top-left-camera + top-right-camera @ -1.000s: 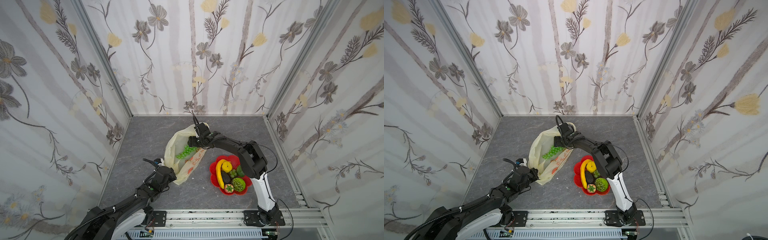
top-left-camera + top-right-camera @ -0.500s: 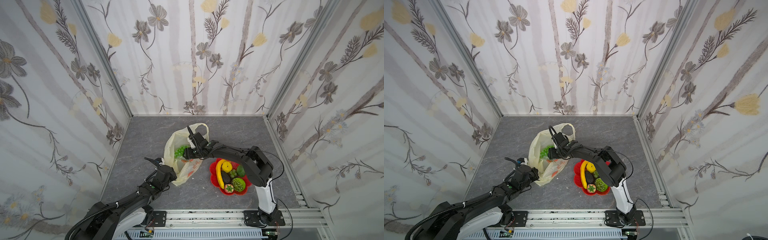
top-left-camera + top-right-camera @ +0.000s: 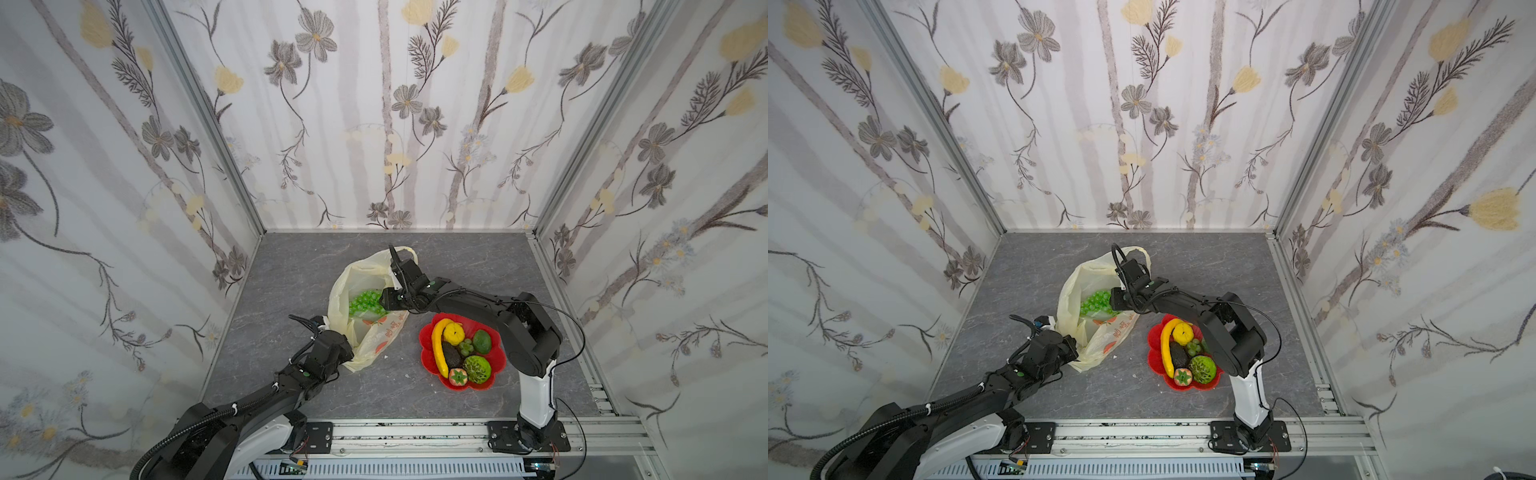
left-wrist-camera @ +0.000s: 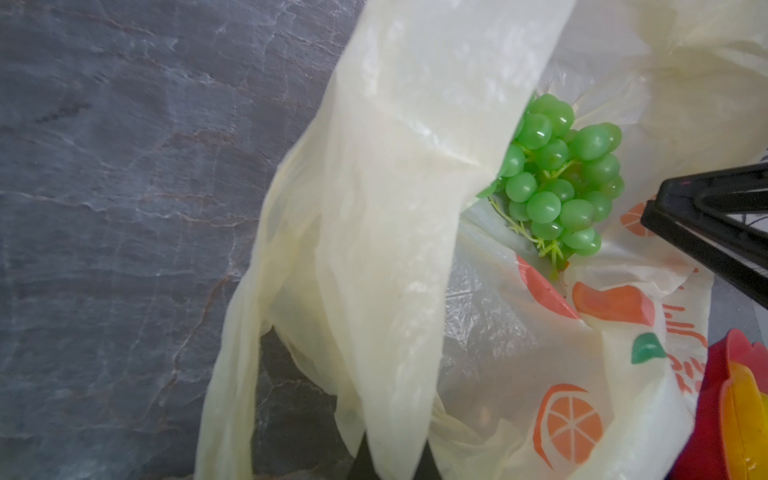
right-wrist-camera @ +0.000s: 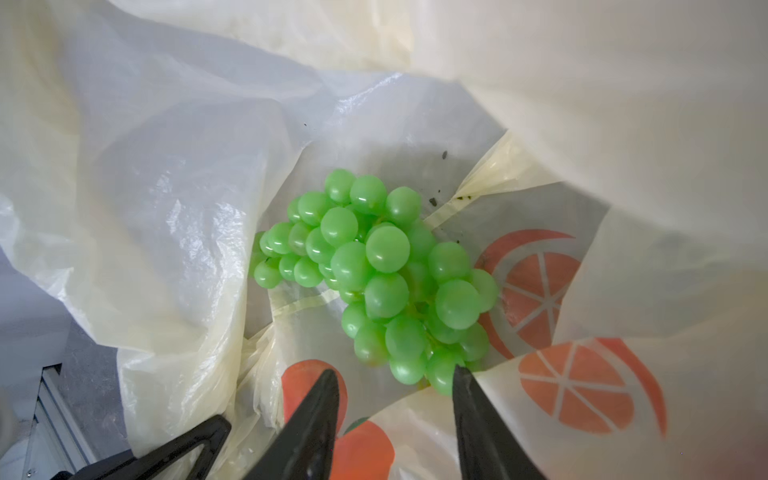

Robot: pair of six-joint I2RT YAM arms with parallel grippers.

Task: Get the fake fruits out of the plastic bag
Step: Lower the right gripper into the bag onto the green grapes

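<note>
The pale-yellow plastic bag (image 3: 365, 332) lies open on the grey floor, and my left gripper (image 3: 347, 349) is shut on its near edge, where a strip of plastic is pinched between the jaws (image 4: 392, 453). Inside lies a green grape bunch (image 3: 365, 301) (image 5: 374, 278), one of the fake fruits. My right gripper (image 3: 384, 306) reaches into the bag's mouth. Its jaws (image 5: 395, 374) stand apart at the near end of the bunch, one fingertip (image 5: 459, 374) touching a grape. The other fake fruits lie out of the bag on a red plate.
The red flower-shaped plate (image 3: 498, 361) stands right of the bag with a banana (image 3: 437, 345), a strawberry (image 3: 458, 376), a bumpy green ball (image 3: 477, 368), an avocado (image 3: 451, 353) and yellow and green pieces. Patterned walls close in three sides.
My right gripper has come from the bag's far handle down into its mouth, up to the grapes, and its jaws have narrowed. The left gripper keeps its hold.
</note>
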